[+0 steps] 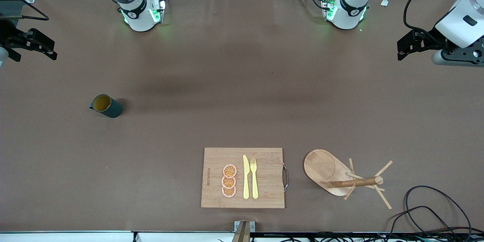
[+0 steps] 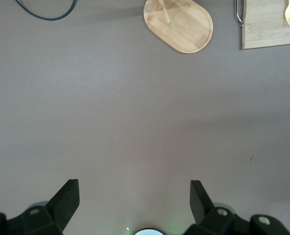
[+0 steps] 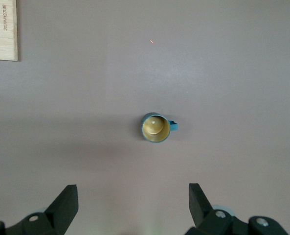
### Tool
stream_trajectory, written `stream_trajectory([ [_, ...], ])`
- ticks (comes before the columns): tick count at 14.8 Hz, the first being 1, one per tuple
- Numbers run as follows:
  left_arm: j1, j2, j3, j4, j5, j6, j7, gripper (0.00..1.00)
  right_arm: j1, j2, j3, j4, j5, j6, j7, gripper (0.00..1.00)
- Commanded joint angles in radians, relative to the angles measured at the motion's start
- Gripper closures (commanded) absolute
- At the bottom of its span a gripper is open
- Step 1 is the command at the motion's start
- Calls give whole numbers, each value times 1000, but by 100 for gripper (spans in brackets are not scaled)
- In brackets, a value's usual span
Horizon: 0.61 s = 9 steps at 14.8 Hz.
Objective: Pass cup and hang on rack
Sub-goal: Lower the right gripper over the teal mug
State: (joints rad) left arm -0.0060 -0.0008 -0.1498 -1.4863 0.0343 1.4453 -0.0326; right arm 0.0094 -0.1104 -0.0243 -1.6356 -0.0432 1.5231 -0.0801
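Note:
The dark teal cup [image 1: 106,106] stands upright on the brown table toward the right arm's end, its handle pointing to that end. In the right wrist view the cup [image 3: 156,127] shows its yellowish inside, well ahead of my right gripper [image 3: 133,196], which is open and empty. In the front view the right gripper [image 1: 36,50] hangs over the table's right-arm end. The wooden rack [image 1: 329,172] stands near the front edge toward the left arm's end, and its oval base [image 2: 184,24] shows in the left wrist view. My left gripper [image 2: 135,196] is open and empty, over the table's left-arm end [image 1: 401,50].
A bamboo cutting board [image 1: 264,177] with orange slices [image 1: 229,180], a yellow knife [image 1: 246,177] and a fork [image 1: 254,177] lies near the front edge beside the rack. Black cables [image 1: 431,211] lie at the front corner near the rack. The board's corner [image 3: 2,29] shows in the right wrist view.

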Motion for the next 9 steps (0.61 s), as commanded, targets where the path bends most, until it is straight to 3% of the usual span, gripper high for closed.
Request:
stream_trajectory([
  [1,6,-5,3,9,-19,-17,7,0,-5,8,0,17,34,-14,6,0],
  [9,8,-5,6,11,-7,-17,16,0,-20,8,-2,16,57,-14,5,0],
])
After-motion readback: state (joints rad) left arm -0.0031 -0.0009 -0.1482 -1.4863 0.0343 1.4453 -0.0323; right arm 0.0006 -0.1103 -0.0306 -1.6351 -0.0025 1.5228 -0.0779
